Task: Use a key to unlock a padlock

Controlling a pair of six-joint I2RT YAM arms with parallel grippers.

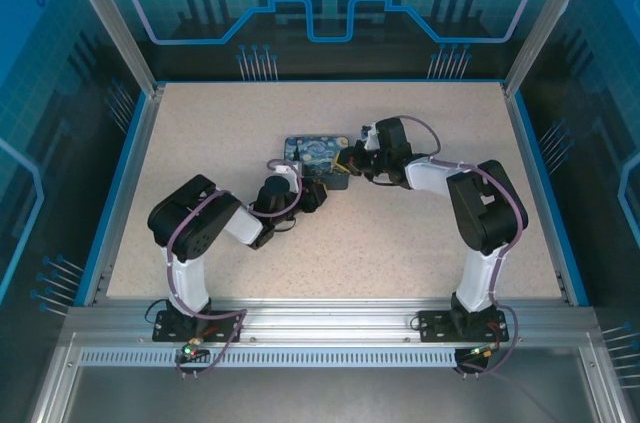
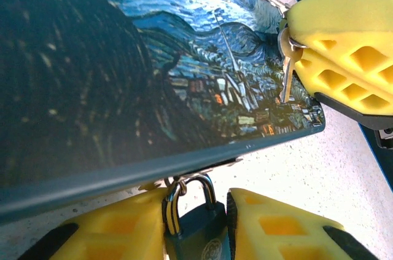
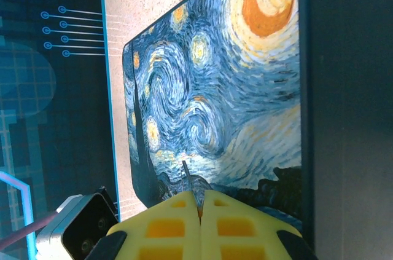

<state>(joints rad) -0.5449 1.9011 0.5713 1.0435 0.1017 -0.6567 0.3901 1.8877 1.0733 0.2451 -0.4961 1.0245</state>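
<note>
my left gripper [image 2: 199, 211] sits at the bottom edge of the left wrist view, its yellow fingers [image 2: 116, 232] close on either side of the padlock [image 2: 198, 236]. the jaws are narrow, not wide. the left pad looks pressed to the teal body, while a thin dark line runs along the right one, so i cannot tell if the lock is clamped or merely flanked. the padlock hangs just under the near edge of the tin [image 2: 123, 88], its shackle hooked through the tin's catch.

my right gripper [image 2: 293, 42], in the upper right of that view, is pinched tight on the key [image 2: 287, 78] – the blade points down over the painted lid, well apart from the lock.

what could go wrong, as i judge it: if the left hold is loose, the lock may swing on its shackle when the key pushes, and the blade will skid off. the key is held by so little that a sideways nudge could twist it in the pads or drop it. either arm could also shove the tin across the table [image 2: 295, 168].

the keyhole is cut off below the frame – i cannot see which way it faces. in the right wrist view a grey sliver at the finger seam may be the key, but it blurs into the painted lines. from above, both grippers crowd the tin and the lock is too small to make out.
</note>
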